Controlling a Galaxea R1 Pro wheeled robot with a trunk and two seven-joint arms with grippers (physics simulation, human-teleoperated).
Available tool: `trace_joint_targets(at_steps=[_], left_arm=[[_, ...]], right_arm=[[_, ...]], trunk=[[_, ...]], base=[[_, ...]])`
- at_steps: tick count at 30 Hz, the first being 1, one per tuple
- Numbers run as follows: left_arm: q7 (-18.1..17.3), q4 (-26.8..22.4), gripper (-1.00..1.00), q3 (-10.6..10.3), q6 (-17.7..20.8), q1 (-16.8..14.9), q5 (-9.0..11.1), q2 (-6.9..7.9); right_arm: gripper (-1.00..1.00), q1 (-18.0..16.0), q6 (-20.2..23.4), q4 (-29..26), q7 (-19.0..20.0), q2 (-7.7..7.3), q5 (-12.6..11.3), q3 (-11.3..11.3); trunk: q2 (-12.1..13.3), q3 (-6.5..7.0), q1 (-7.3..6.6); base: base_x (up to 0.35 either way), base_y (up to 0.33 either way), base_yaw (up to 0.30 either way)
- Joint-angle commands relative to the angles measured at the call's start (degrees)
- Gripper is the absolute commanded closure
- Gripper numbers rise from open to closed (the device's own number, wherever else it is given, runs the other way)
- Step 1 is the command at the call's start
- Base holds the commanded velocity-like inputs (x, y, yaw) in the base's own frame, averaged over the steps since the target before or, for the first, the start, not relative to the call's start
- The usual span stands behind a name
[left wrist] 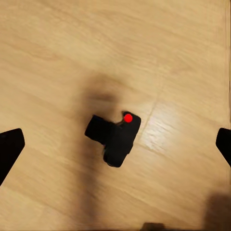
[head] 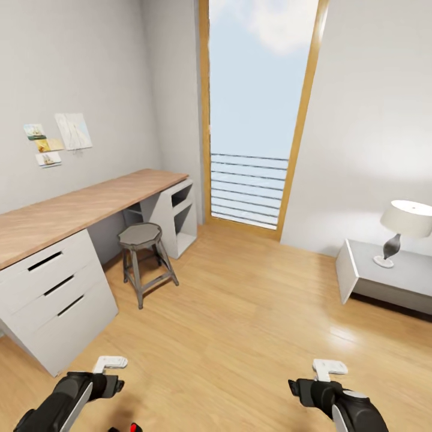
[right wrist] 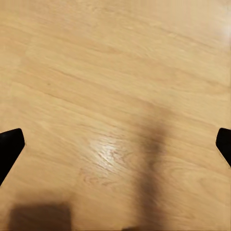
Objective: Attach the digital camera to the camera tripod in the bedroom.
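Note:
The digital camera (left wrist: 114,139), small and black with a red button on top, lies on the light wood floor below my left gripper (head: 109,373). In the left wrist view it sits between the two black fingertips (left wrist: 10,149), which stand wide apart and well above it. Its red button also peeks in at the bottom edge of the head view as the camera (head: 134,428). My right gripper (head: 324,377) hangs open over bare floor. The camera tripod is out of view.
A long wood-topped desk (head: 72,210) with white drawers runs along the left wall, with a small grey stool (head: 143,240) in front. A tall wood-framed window (head: 258,114) is ahead. At the right stands a low grey table (head: 366,276) with a lamp (head: 402,231).

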Motion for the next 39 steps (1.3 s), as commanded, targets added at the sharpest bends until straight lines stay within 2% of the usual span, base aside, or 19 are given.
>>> trace_joint_targets(at_steps=[1, 4, 5, 8, 11, 19, 24, 39], left_arm=[[-1.6, 0.7, -1.00, -0.2, 0.4, -0.5, 0.1, 0.62], [-6.3, 3.7, -1.00, -0.3, 0.6, -1.9, -1.1, 1.79], [-6.0, 3.3, -1.00, 0.0, 0.2, -1.6, -0.8, 1.44], [-5.0, 2.4, -1.00, 0.9, 0.1, -0.6, 0.2, 0.47], [-4.0, 1.4, -1.00, 1.7, 0.1, 0.4, 0.8, 0.40], [-3.4, -1.1, -1.00, 1.7, 0.1, 2.9, 0.8, 0.40], [-3.4, -2.7, -1.00, 1.7, 0.1, 3.0, 0.8, 0.40], [-3.4, -2.7, -1.00, 1.7, 0.1, 3.0, 0.8, 0.40]], right_arm=[[-1.00, -1.2, 2.1, -0.6, 0.1, 0.08, -0.1, -0.1], [-1.00, -5.5, 6.4, -1.7, 0.2, 0.15, -0.3, -0.1], [-1.00, -5.8, 6.0, -1.3, 0.5, -0.19, -0.7, 0.2], [-1.00, -6.7, 5.9, -1.1, 1.5, 0.34, -1.7, 0.4], [-1.00, -7.6, 5.9, -1.1, 2.5, 0.34, -1.7, 0.4], [-1.00, -7.6, 5.9, -1.1, 4.1, 0.34, -1.7, 0.4], [-1.00, -7.6, 5.9, -1.1, 4.1, 0.34, -1.7, 0.4], [-1.00, -7.6, 5.9, -1.1, 4.1, 0.34, -1.7, 0.4]], trunk=[[-0.4, -0.24, 0.22], [-1.6, -0.78, 0.88], [-1.6, -0.77, 0.87], [-1.6, -0.77, 0.87], [-1.6, -0.77, 0.87], [-1.6, -0.77, 0.87], [-1.6, -0.77, 0.87], [-1.6, -0.77, 0.87]], base=[[0.000, 0.000, 0.000], [0.000, 0.000, 0.000], [0.000, 0.000, 0.000], [0.000, 0.000, 0.000], [0.000, 0.000, 0.000], [0.000, 0.000, 0.000], [0.000, 0.000, 0.000], [0.000, 0.000, 0.000]])
